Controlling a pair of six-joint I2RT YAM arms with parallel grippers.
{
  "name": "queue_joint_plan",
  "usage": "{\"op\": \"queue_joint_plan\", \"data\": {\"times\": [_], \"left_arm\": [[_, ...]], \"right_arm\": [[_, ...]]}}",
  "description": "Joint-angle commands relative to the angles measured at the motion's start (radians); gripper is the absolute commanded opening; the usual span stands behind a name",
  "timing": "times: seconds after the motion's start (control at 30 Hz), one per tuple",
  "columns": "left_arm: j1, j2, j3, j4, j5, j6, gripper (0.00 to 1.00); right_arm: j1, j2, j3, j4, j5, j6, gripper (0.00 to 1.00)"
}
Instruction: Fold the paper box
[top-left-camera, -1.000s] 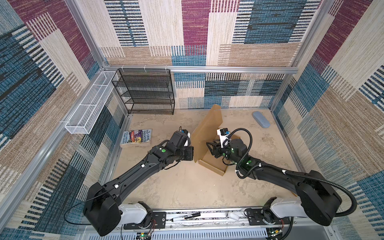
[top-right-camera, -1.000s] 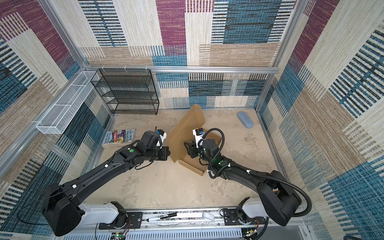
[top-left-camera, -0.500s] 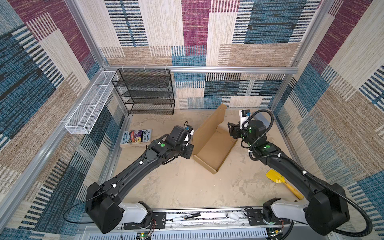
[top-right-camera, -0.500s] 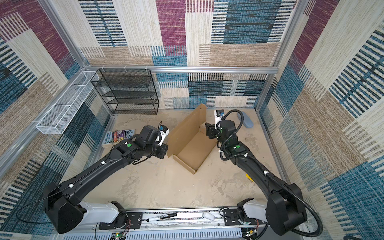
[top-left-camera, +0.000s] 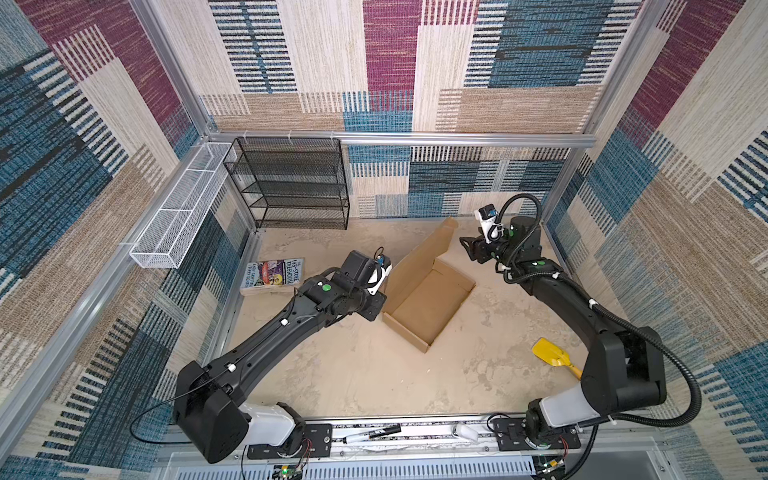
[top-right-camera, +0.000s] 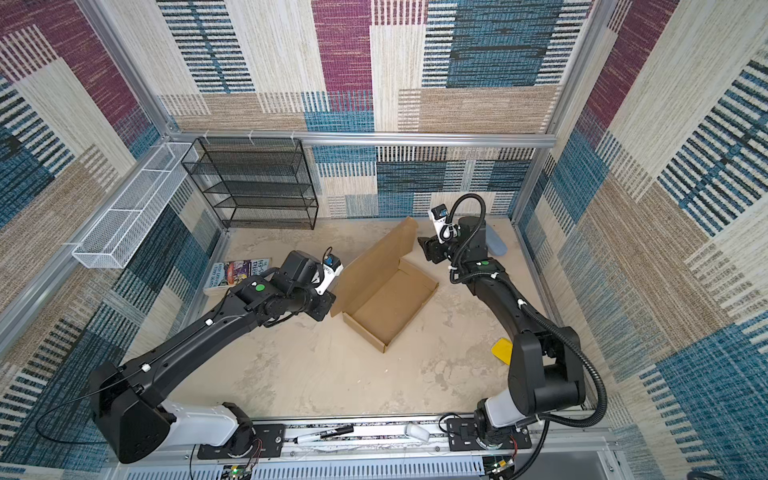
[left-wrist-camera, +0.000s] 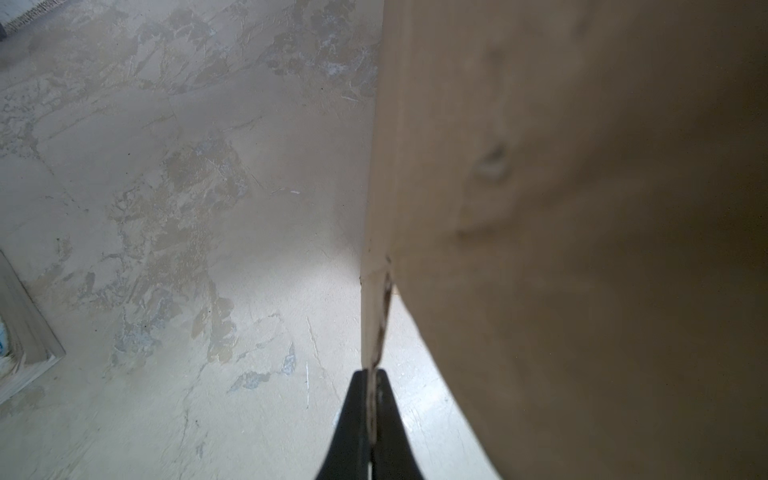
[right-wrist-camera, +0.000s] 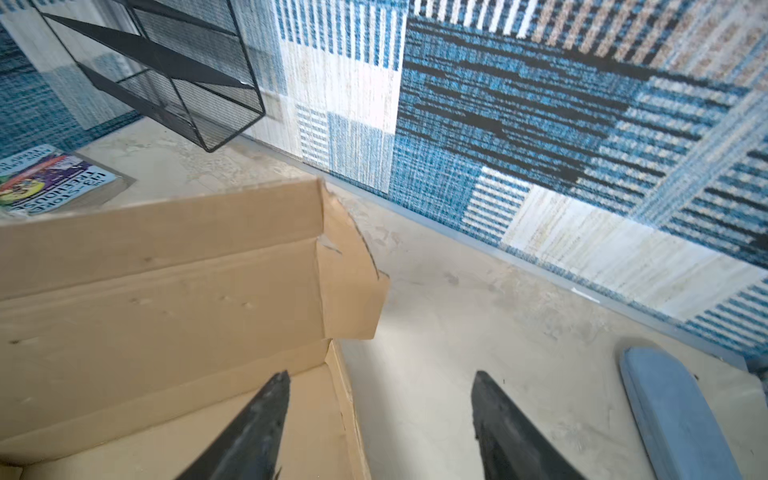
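The box (top-left-camera: 428, 299) lies mid-tabletop (top-left-camera: 374, 374) with its tray open. Its long axis runs from near centre to far right, and the lid (top-left-camera: 419, 259) is raised along its left side. The left jaws are pinched shut on cardboard at the lid's near end, that arm stretched low. The right jaws, apart and empty, hang just beyond the box's far end. They aim at the lid's end flap (right-wrist-camera: 353, 286), and that arm is the nearer one to it, its wrist bent leftward.

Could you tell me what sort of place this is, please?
Probably a robot test cell rather than a home: patterned fabric walls on an aluminium frame, a left arm and right arm bolted to a front rail, and props like a wire shelf and a book.
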Motion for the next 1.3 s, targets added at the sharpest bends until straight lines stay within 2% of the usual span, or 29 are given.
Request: {"op": "queue_joint_plan", "data": {"times": [0.0, 0.23, 0.5, 0.97, 1.27], "left_arm": [[0.004, 0.0, 0.008, 0.015, -0.004, 0.024, 0.0], [0.008, -0.009, -0.005, 0.042, 0.005, 0.018, 0.0], [0.007, -0.033, -0.025, 0.065, 0.018, 0.015, 0.0], [0.007, -0.029, -0.026, 0.087, 0.033, 0.028, 0.0], [0.008, 0.03, 0.008, 0.111, 0.036, 0.042, 0.0]], "right_arm": [[-0.019, 0.067, 0.048, 0.018, -0.191, -0.097, 0.71], [-0.07, 0.231, 0.166, -0.015, -0.326, -0.156, 0.7], [-0.071, 0.329, 0.271, -0.071, -0.328, -0.213, 0.68], [-0.069, 0.386, 0.345, -0.093, -0.368, -0.211, 0.65], [-0.057, 0.387, 0.352, -0.111, -0.373, -0.21, 0.61]]}}
